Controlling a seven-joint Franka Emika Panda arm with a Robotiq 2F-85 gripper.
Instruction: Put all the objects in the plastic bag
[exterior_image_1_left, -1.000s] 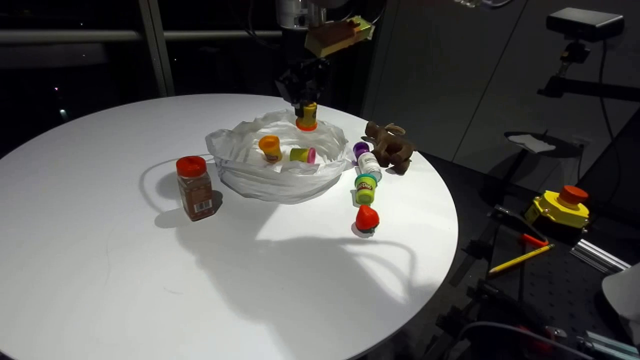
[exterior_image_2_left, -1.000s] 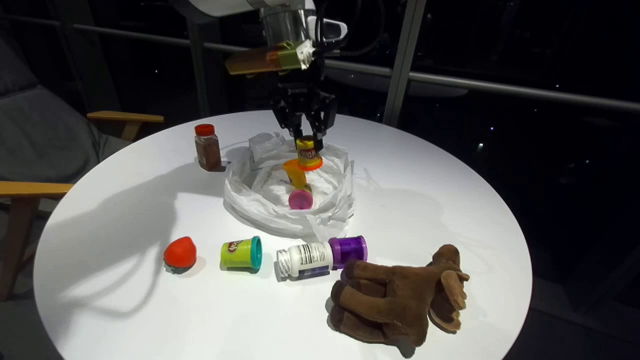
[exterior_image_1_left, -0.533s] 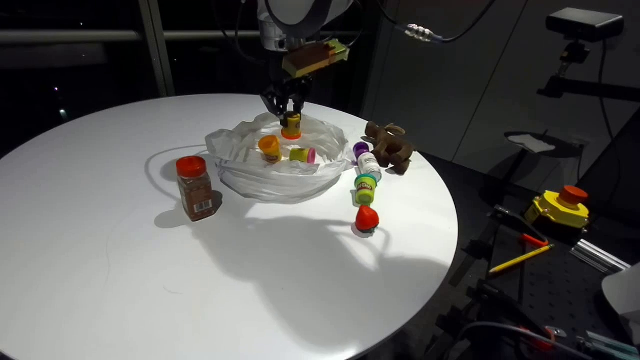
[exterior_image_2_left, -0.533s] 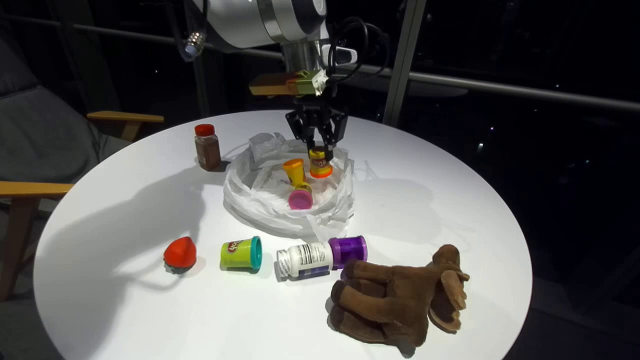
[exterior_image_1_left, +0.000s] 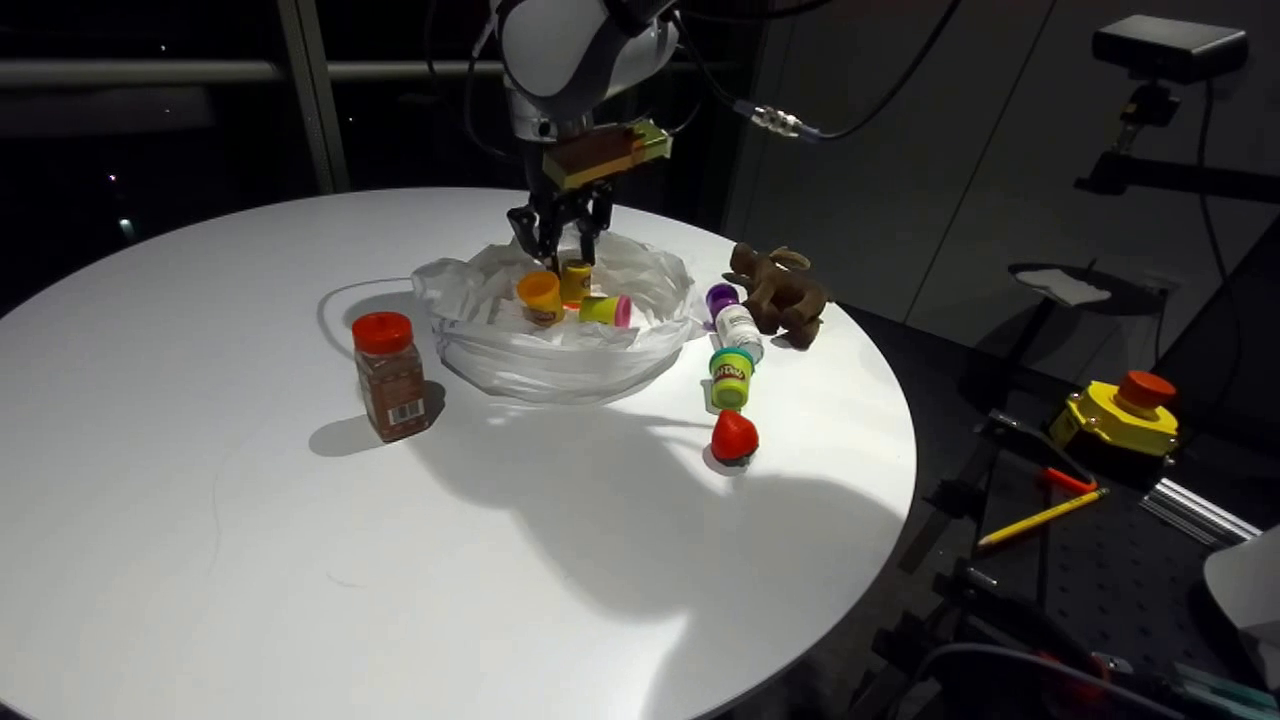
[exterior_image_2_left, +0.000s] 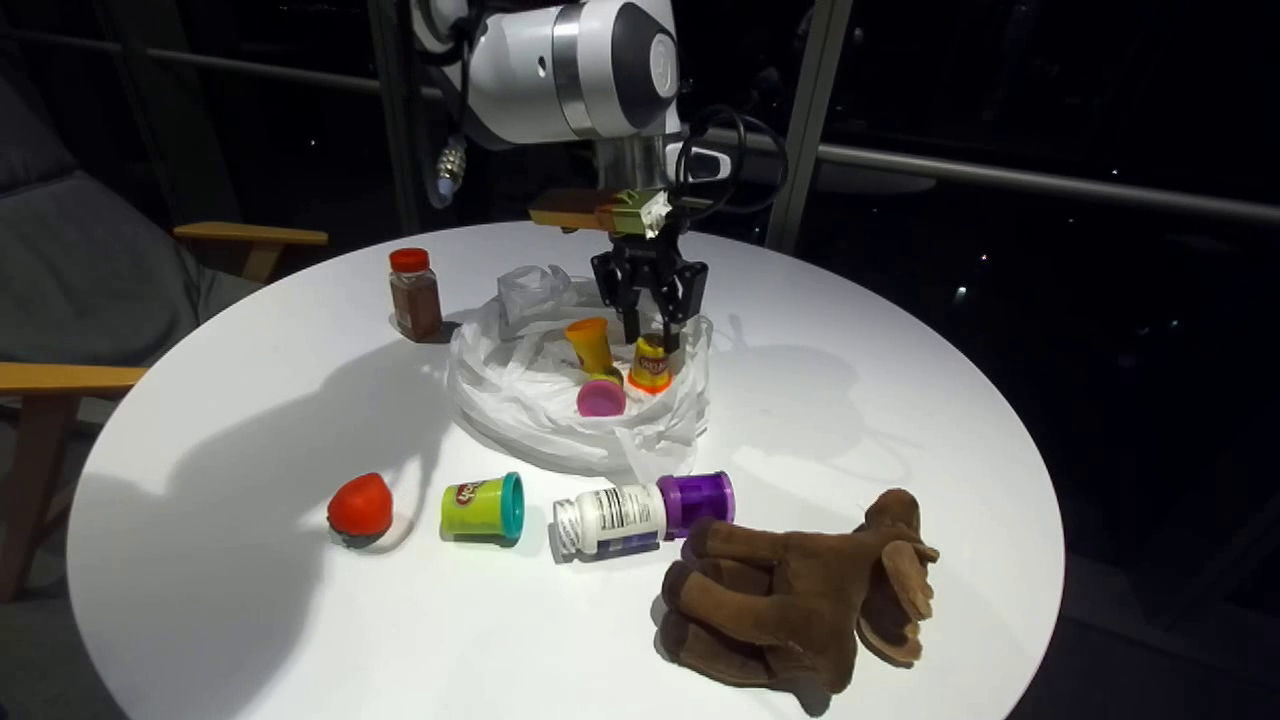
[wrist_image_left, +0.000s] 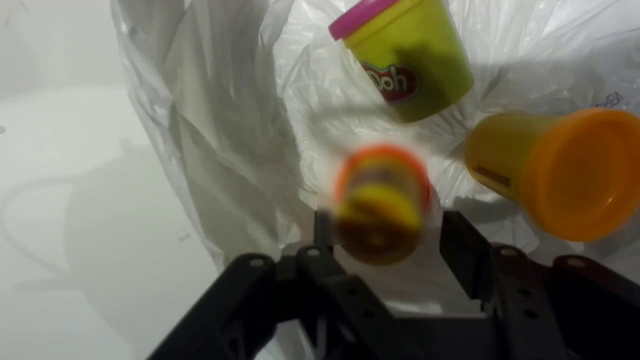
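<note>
Lower in both exterior views than a moment earlier are the gripper and a yellow Play-Doh tub, lid-down inside the rim of the plastic bag, the jaws now spread wider at its upper end. Partway open, they appear to have let go; blur hides whether the tub touches the bag's floor or one jaw. Dropped loose, it could topple into the orange-lidded tub or pink-lidded tub nearby; a sideways exit could snag the thin film and drag the load. Outside on the worktop wait a red-lidded spice jar, upper left, and across the lower frame a red strawberry-like toy, a teal-lidded Play-Doh tub, a white pill bottle, a purple canister and a brown plush moose, its legs crowding the canister. The bag's floppy wall stands between gripper and row.
</note>
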